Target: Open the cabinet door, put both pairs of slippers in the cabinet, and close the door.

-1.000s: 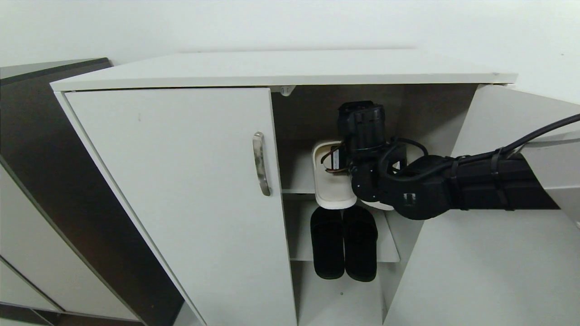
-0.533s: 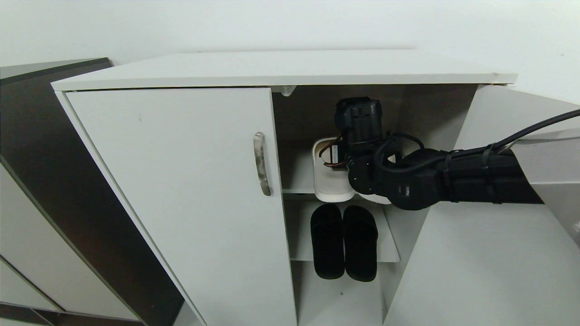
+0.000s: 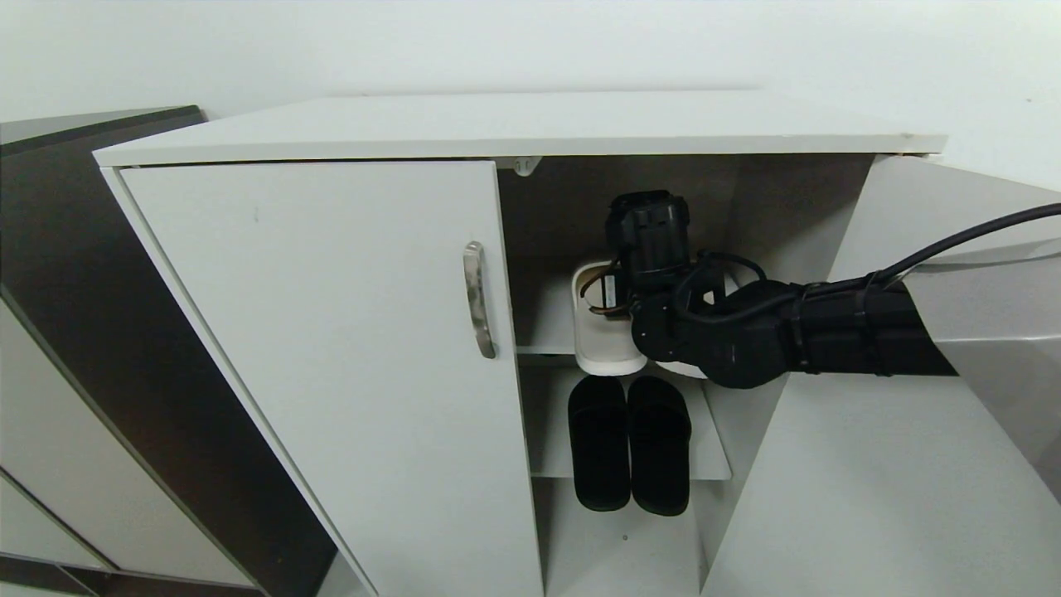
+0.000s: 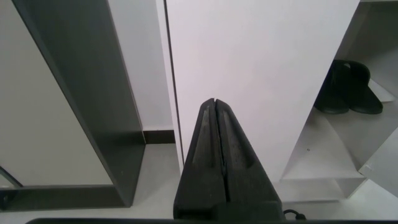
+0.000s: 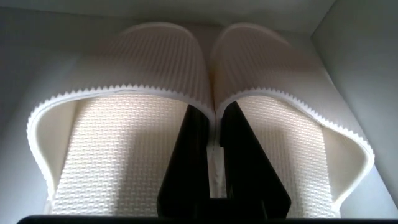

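Observation:
The white cabinet [image 3: 514, 124] has its right door [image 3: 870, 489] swung open and its left door [image 3: 331, 348] closed. A pair of black slippers [image 3: 628, 444] lies side by side on the lower shelf, also seen in the left wrist view [image 4: 351, 87]. On the shelf above sit the white slippers [image 3: 605, 340], heels at the shelf's front edge. My right arm [image 3: 746, 340] is inside the cabinet. My right gripper [image 5: 214, 115] is shut on the inner edges of both white slippers [image 5: 149, 74]. My left gripper [image 4: 215, 102] is shut on nothing, facing the closed left door.
The left door carries a metal handle [image 3: 475, 298]. A dark cabinet [image 3: 91, 274] stands to the white one's left, with a gap between them. The bottom compartment floor [image 3: 617, 547] lies below the black slippers. The open right door stands close under my right arm.
My right arm has pushed slightly deeper into the cabinet and to the left, sliding the white slippers a little further onto the upper shelf. The black slippers have not moved.

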### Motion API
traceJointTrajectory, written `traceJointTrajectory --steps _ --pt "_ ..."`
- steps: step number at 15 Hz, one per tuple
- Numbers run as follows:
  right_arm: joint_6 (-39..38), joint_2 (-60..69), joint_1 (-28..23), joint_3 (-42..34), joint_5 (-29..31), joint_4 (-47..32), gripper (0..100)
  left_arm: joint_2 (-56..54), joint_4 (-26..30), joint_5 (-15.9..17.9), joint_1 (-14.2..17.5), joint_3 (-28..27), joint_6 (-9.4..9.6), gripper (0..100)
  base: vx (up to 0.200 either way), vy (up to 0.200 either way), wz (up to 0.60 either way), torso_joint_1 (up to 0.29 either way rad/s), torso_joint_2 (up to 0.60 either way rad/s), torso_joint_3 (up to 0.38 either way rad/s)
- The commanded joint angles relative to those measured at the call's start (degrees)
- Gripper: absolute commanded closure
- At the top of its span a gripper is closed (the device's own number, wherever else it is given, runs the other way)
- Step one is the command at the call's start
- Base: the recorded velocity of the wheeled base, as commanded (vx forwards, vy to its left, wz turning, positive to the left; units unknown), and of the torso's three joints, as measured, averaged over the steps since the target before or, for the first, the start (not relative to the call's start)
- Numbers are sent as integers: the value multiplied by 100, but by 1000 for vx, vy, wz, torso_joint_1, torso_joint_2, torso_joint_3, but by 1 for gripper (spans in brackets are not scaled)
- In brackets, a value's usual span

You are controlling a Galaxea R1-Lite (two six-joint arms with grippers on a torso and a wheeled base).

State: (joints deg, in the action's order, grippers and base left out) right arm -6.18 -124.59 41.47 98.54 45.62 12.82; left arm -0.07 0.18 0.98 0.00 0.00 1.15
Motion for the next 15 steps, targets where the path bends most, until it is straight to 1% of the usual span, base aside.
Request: traceJointTrajectory --steps 1,2,7,9,15 --pt "3 -13 1 -1 0 1 100 7 -1 -1 0 0 0 100 0 0 0 0 0 0" --pt "3 -13 1 -1 9 1 0 7 -1 -1 0 0 0 100 0 0 0 0 0 0" --pt "-6 163 28 -71 26 -70 0 7 -1 -1 0 0 0 100 0 0 0 0 0 0" --pt "-6 374 98 -318 44 -61 0 7 -1 -1 0 0 0 100 0 0 0 0 0 0" --pt "-234 1613 792 -1952 53 36 0 7 -1 -1 0 0 0 100 0 0 0 0 0 0"
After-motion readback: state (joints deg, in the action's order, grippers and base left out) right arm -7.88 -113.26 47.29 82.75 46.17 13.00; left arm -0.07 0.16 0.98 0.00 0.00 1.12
